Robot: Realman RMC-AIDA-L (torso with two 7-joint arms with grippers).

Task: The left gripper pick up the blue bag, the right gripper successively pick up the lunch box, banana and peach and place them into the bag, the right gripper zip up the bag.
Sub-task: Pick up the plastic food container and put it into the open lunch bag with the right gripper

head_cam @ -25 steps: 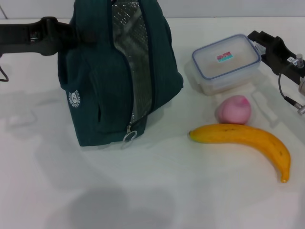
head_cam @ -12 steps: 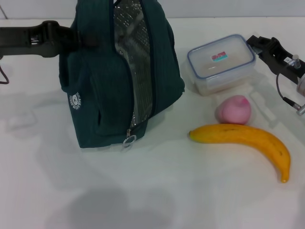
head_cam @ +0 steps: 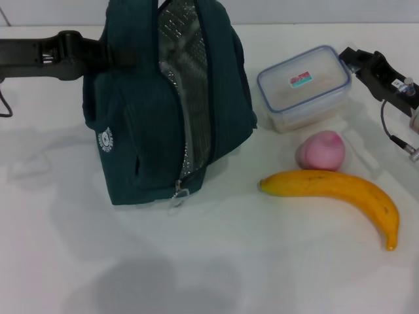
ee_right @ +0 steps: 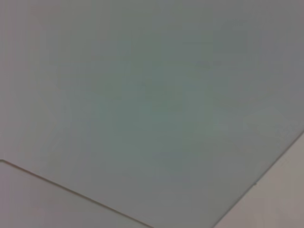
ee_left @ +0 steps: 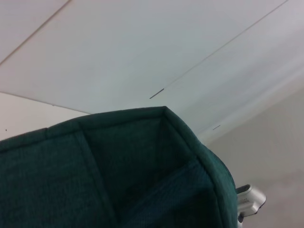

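Fabric bag: the blue bag (head_cam: 167, 104) stands upright on the white counter (head_cam: 216, 261) at about 10 o'clock in the head view, its mouth unzipped and silver foil lining showing; soft cloth that likely sags unless its top is held taut.
Left tool: the left gripper (head_cam: 105, 55) reaches in from 9 o'clock and meets the bag's upper left side; the cloth hides its fingers, so I cannot tell whether it grips.
Left wrist view: only a teal corner of the bag (ee_left: 118, 171) fills the near field.
Lunch box: the lunch box (head_cam: 304, 86) sits at 1 o'clock, lid on; rigid, smooth plastic, probably light but slippery, so best taken across its short sides below the lid rim.
Right tool: the right gripper (head_cam: 357, 62) is at 2 o'clock, right at the box's far right corner; its opening cannot be made out.
Peach: the peach (head_cam: 321, 150) lies just in front of the box, at 3 o'clock; round and soft-skinned, apt to roll, needs a gentle squeeze across its middle.
Banana: the banana (head_cam: 340, 193) lies just below the peach, at 4 o'clock; firm yet bruisable, best pinched mid-length across its width.
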